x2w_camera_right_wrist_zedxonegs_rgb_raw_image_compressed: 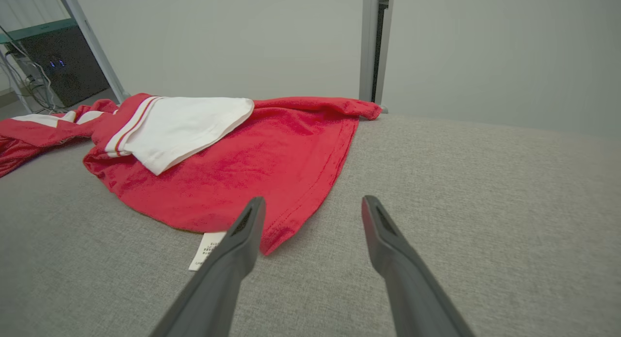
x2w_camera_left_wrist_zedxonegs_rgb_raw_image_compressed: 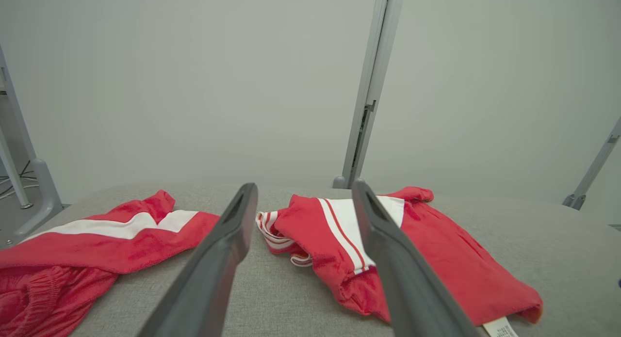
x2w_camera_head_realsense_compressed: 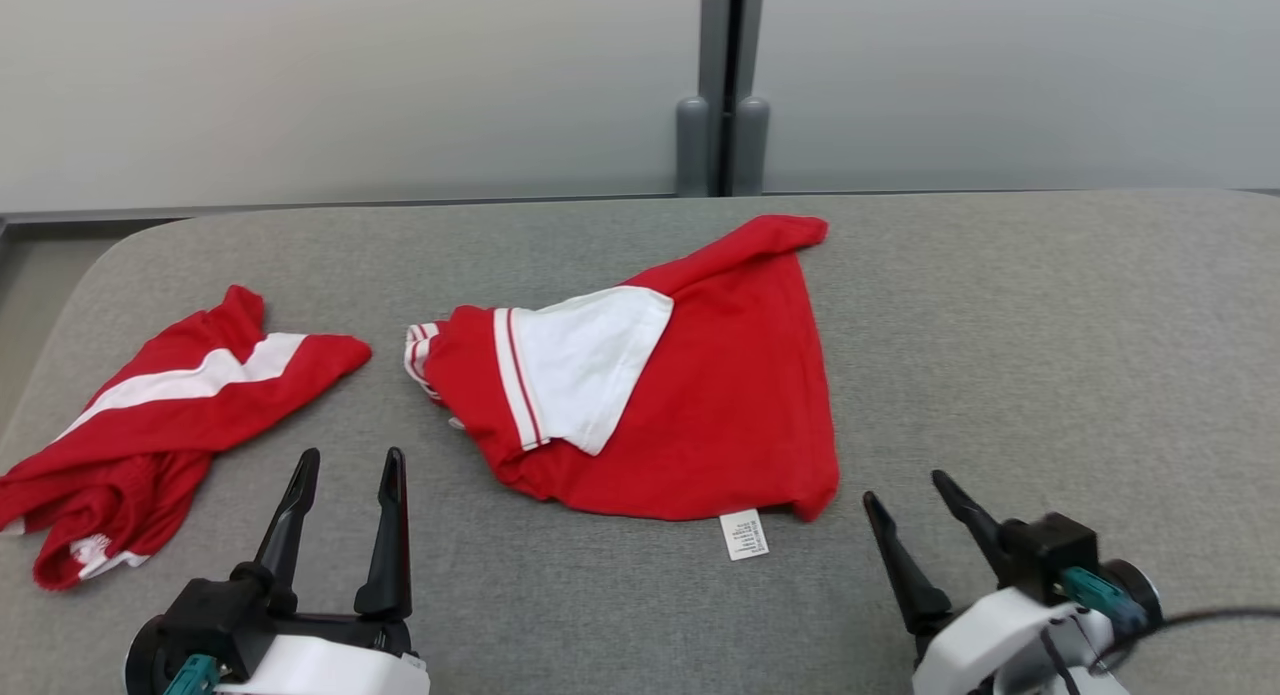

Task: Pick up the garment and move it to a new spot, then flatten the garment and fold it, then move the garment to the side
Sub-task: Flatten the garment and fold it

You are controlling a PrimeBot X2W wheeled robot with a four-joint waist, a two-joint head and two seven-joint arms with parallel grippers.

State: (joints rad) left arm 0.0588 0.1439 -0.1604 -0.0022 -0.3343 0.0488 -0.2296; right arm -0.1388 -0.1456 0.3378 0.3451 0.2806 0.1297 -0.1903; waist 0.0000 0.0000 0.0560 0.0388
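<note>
A red garment (x2w_camera_head_realsense_compressed: 700, 395) with a white sleeve folded over it lies crumpled in the middle of the grey table (x2w_camera_head_realsense_compressed: 1050, 355); a white label sticks out at its near edge. It also appears in the left wrist view (x2w_camera_left_wrist_zedxonegs_rgb_raw_image_compressed: 436, 259) and the right wrist view (x2w_camera_right_wrist_zedxonegs_rgb_raw_image_compressed: 242, 157). My left gripper (x2w_camera_head_realsense_compressed: 350, 460) hovers open near the front edge, left of the garment, nothing between its fingers. My right gripper (x2w_camera_head_realsense_compressed: 910, 487) stands open just right of the garment's near right corner, also empty. In the right wrist view that corner lies just beyond my left fingertip (x2w_camera_right_wrist_zedxonegs_rgb_raw_image_compressed: 252, 216).
A second red garment (x2w_camera_head_realsense_compressed: 150, 415) with a white stripe lies bunched at the table's left edge, also in the left wrist view (x2w_camera_left_wrist_zedxonegs_rgb_raw_image_compressed: 97, 245). A grey wall with a vertical post (x2w_camera_head_realsense_compressed: 722, 85) stands behind the table. Bare grey surface stretches to the right.
</note>
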